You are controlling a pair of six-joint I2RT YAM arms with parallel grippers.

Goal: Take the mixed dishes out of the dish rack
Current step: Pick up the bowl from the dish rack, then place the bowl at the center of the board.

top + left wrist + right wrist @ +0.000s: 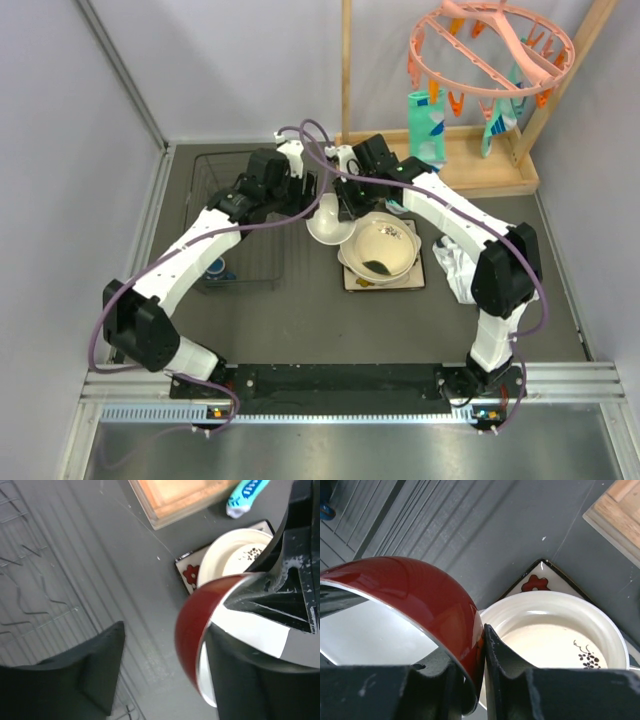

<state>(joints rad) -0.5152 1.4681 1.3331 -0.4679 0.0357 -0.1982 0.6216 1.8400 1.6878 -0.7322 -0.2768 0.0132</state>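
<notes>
A small bowl [410,595], red outside and white inside, hangs above the table between the two arms. My right gripper [484,640] is shut on its rim, one finger inside and one outside. My left gripper [165,640] stands open around the same bowl [192,630], whose rim lies against one finger while the other finger [95,670] is well apart. From above the bowl [325,222] shows just left of a large cream dish [380,248] stacked on the square floral plate [352,280]. The black wire dish rack [235,215] lies at the left, with a dark blue mug [216,268] in it.
A wooden frame [470,165] with a pink peg hanger [490,45] and a teal cloth [425,120] stands at the back right. A crumpled white cloth [455,262] lies right of the plate stack. The wooden base [180,497] is close behind the plates.
</notes>
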